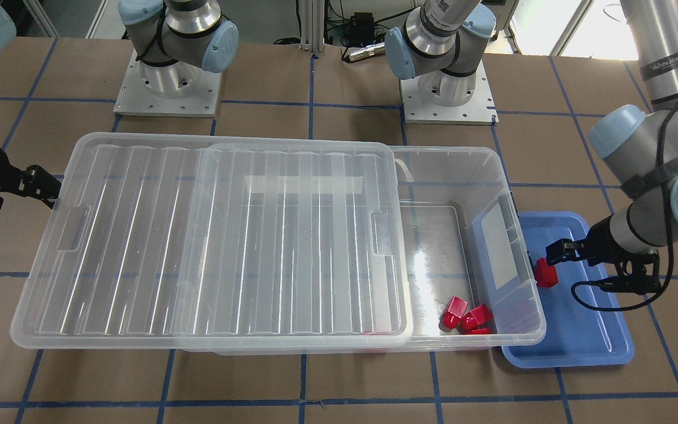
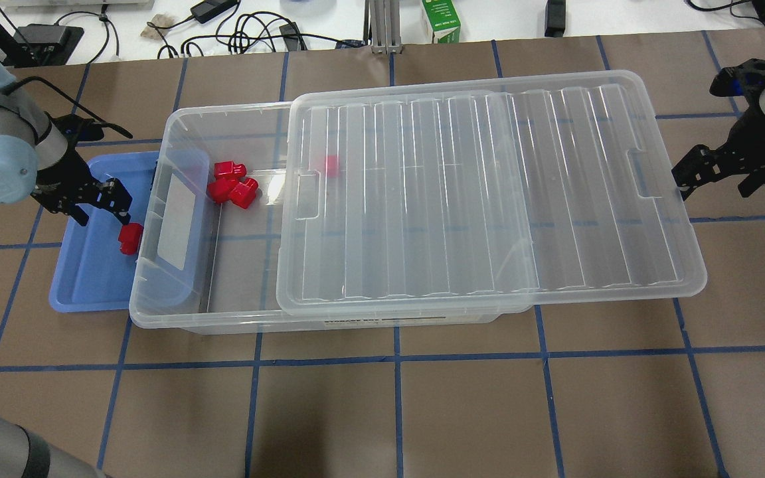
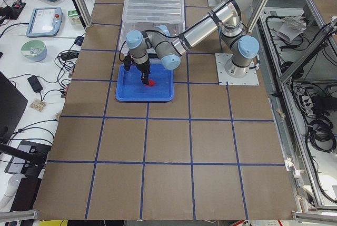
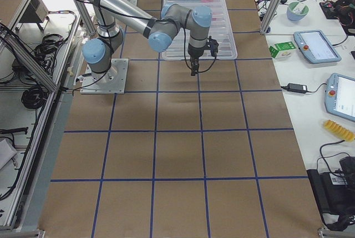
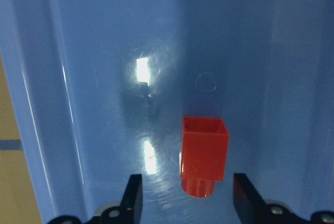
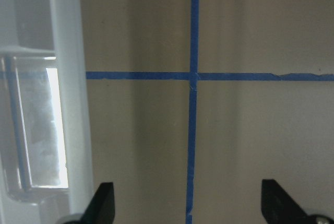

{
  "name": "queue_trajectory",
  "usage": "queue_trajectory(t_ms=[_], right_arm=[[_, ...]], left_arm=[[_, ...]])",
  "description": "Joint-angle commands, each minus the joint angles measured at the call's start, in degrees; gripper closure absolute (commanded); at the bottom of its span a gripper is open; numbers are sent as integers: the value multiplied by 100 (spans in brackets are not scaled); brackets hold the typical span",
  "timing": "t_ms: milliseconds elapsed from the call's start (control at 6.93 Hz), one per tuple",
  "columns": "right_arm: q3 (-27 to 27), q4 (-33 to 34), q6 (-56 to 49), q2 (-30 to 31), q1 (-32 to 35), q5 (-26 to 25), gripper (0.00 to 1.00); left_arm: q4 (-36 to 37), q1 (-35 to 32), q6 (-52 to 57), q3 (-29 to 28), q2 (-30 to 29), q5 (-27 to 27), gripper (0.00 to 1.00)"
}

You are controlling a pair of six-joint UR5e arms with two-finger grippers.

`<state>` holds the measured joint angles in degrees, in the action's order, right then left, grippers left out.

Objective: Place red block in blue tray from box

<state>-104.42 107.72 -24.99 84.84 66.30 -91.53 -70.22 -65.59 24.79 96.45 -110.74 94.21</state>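
The red block (image 5: 204, 156) lies in the blue tray (image 5: 94, 78), below the spread fingers of my left gripper (image 5: 188, 200). The left gripper is open and hovers just over the block (image 2: 131, 238) in the tray (image 2: 90, 279), next to the box's end wall. The box (image 2: 176, 292) is a clear bin. Its ribbed lid (image 2: 489, 199) is slid toward my right, so the tray end of the box is uncovered. My right gripper (image 6: 190, 205) is open and empty over the bare table, beside the lid's outer edge (image 2: 684, 179).
Several other red pieces (image 2: 230, 186) lie in the uncovered end of the box, and one more (image 2: 331, 164) shows under the lid. The tray stands tight against the box end. Cables and a green carton (image 2: 440, 20) lie beyond the table's far edge.
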Motion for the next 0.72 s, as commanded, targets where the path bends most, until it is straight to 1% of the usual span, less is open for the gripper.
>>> queue_trajectory(t_ms=[0,144,288,433,577], right_arm=[[-8,3,386,24,530,100,0],[-8,12,590,24,820,109,0],[1,12,966,24,1119,126,0],[9,212,1222,-2,1540,118,0],[27,380,1312,-38,1753,83,0]], left_arm=[[-1497,-573,-463,-896,481,-43,8],[-1912,-1135,-971,-1082,718,-60,8],[-1942,-1584,-1463,-1101,981,-52,0],[-1942,-1997,-1781,-1093,1210,-43,0],[-1951,-2341,-1819,-1049,1430,-43,0]])
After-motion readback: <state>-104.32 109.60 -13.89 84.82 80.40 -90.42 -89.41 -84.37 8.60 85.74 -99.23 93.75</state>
